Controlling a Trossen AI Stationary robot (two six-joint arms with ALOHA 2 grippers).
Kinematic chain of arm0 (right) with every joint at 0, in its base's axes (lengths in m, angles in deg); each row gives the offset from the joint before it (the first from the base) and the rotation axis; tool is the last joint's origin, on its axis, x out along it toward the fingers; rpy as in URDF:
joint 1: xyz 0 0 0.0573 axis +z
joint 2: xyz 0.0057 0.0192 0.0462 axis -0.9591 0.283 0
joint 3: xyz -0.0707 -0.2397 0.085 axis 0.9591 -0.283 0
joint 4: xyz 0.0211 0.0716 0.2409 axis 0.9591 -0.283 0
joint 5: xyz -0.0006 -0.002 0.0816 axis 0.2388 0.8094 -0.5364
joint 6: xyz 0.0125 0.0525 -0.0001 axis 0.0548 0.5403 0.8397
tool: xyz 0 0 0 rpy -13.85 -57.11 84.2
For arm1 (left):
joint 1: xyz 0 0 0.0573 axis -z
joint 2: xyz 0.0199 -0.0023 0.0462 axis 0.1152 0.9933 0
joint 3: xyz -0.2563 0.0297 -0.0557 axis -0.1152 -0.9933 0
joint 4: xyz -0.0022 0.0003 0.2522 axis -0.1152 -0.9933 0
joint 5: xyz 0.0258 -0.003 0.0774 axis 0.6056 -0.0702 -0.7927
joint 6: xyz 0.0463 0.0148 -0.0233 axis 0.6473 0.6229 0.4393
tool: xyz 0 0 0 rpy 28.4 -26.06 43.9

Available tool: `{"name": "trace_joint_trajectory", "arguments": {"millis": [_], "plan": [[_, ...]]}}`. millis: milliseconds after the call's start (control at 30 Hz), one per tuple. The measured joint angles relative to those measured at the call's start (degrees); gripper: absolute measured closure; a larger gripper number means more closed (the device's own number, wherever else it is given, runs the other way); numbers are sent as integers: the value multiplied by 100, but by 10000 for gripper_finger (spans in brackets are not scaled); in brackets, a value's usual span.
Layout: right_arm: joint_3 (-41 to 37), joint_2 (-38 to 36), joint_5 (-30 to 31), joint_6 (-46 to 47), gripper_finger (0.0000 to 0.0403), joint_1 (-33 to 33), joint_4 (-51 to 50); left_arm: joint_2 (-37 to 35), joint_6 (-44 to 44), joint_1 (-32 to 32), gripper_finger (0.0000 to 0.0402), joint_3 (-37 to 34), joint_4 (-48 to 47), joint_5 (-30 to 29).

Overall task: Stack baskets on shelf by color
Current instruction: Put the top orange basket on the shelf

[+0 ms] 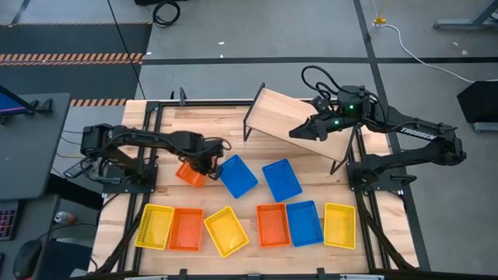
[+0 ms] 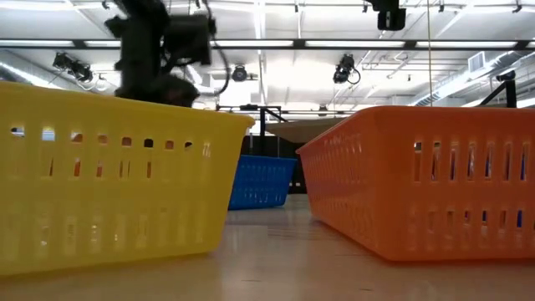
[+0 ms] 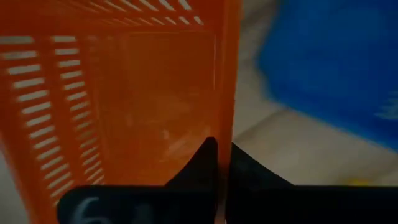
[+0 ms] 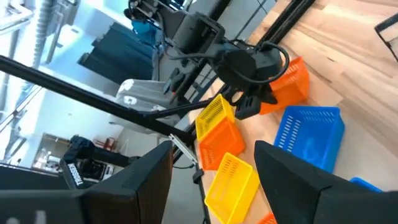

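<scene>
My left gripper [image 1: 208, 165] is shut on an orange basket [image 1: 189, 174] at the table's middle left, beside two blue baskets [image 1: 237, 176] [image 1: 282, 180]. In the right wrist view this orange basket [image 4: 289, 84] sits tilted under the left gripper [image 4: 249, 102]. The shelf [image 1: 299, 124], a light wooden plank on black legs, stands at the far middle. My right gripper [image 1: 299, 132] hovers open over it, holding nothing. Along the near edge lie a yellow basket [image 1: 154, 226], an orange one [image 1: 186, 229] and several more. My left gripper pinches one side wall of the orange basket at its rim [image 3: 225, 124], one finger inside the basket and one outside. The fingers [image 3: 202, 165] come from above, pointing down. The basket is tilted; whether its lower side rests on the table I cannot tell.
The near row continues with a yellow [image 1: 226, 231], an orange [image 1: 273, 225], a blue [image 1: 304, 222] and a yellow basket [image 1: 339, 225]. In the low view a yellow basket [image 2: 109, 184] and an orange one [image 2: 426, 176] fill the foreground. Black frame rails [image 1: 152, 148] flank the table.
</scene>
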Motion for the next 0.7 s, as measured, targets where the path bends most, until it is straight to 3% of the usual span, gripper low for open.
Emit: {"name": "trace_joint_trajectory", "arguments": {"millis": [367,567,700], "plan": [[2,-182,-285,-138,170,-480,953,-30,527,-39,397,2947,-1714,-1167],[2,-342,-454,-170,170,-935,1467,13,677,-204,398,4314,-1407,-1689],[2,-408,-457,-135,170,-1267,2068,16,933,-365,397,4548,-375,-1766]]}}
